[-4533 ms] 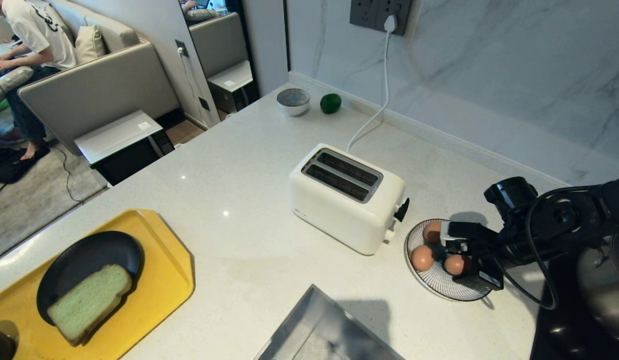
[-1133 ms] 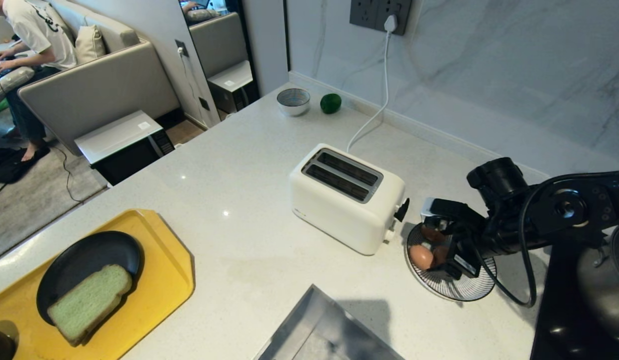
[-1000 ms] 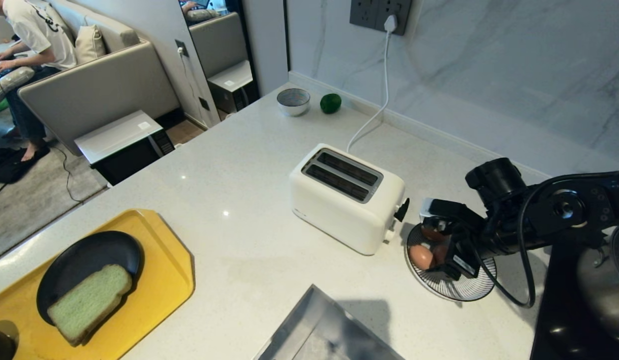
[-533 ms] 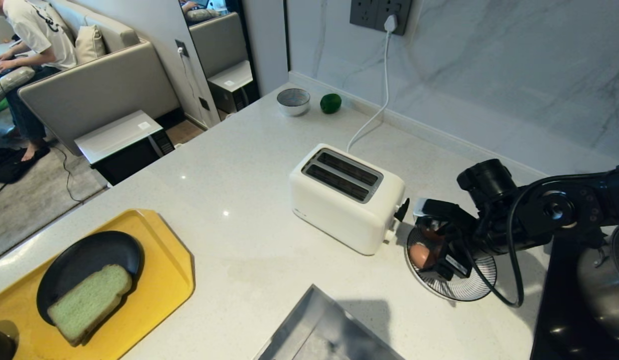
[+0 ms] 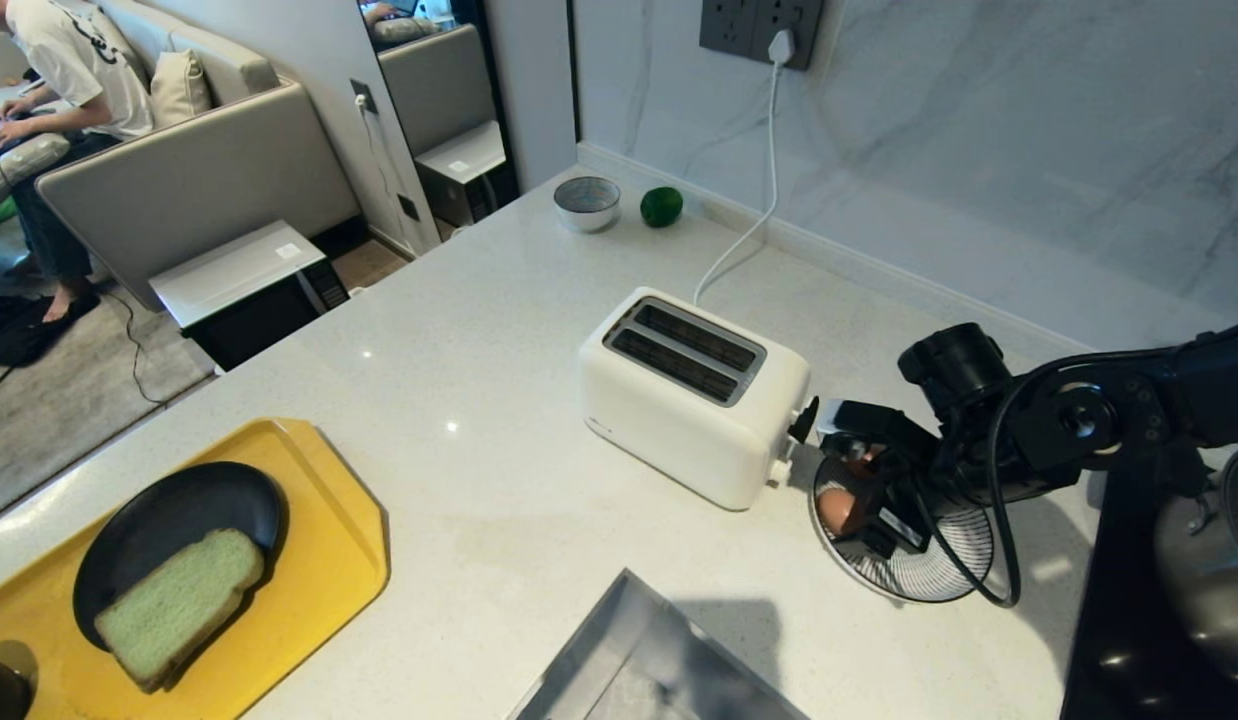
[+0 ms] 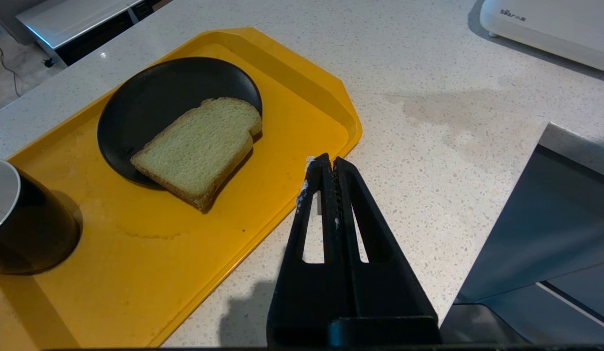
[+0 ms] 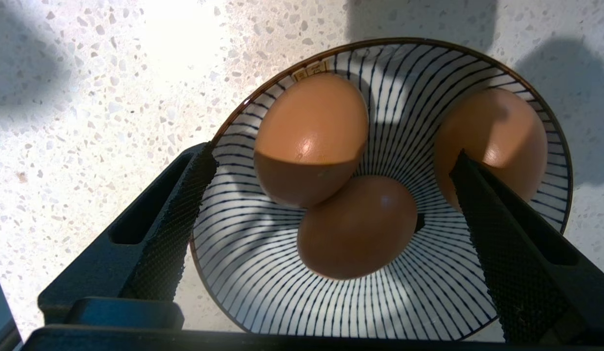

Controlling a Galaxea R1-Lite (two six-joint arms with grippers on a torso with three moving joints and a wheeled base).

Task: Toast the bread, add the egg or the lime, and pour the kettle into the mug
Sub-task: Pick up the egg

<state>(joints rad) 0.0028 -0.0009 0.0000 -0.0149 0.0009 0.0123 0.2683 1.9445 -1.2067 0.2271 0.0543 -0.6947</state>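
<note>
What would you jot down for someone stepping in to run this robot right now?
Right end effector: open, hanging over the striped bowl of three eggs, holding nothing.
Left end effector: shut, empty, parked by the yellow tray.
Bread: untoasted, on the black plate on the tray; toaster slots empty.
Lime: by the far wall, beside the grey bowl.
Mug: on the tray.
Kettle: partly in view.
Done: nothing. Left: everything.
</note>
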